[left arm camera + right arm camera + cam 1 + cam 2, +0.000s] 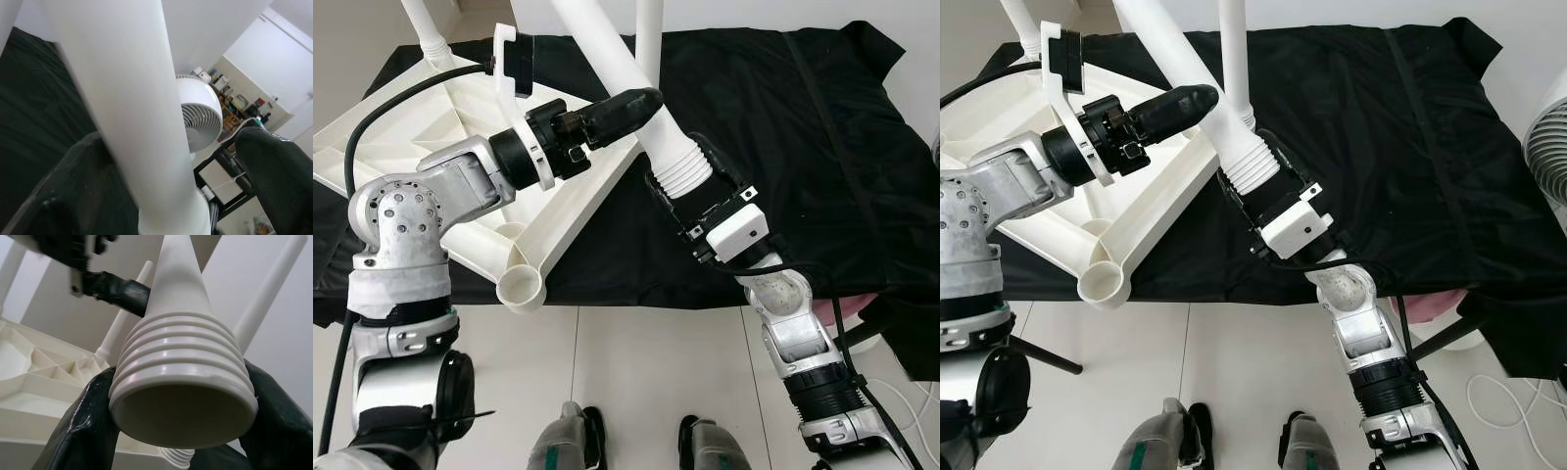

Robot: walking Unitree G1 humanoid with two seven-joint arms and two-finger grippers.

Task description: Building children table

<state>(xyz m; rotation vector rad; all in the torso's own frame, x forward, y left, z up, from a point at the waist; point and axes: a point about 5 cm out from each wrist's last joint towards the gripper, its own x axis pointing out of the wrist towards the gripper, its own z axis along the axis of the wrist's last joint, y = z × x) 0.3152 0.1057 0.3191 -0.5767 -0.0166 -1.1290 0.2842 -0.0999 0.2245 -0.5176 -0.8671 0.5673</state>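
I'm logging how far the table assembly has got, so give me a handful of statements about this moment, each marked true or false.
1. The right gripper is closed around the threaded end of a white table leg. True.
2. The left gripper is holding a screwdriver. False: its black fingers sit on either side of the same white leg, further up it.
3. The white tabletop lies underside up on a black cloth. True.
4. The corner socket nearest the robot already has a leg in it. False: that round socket stands open.
5. A white fan stands off to the robot's right. True.
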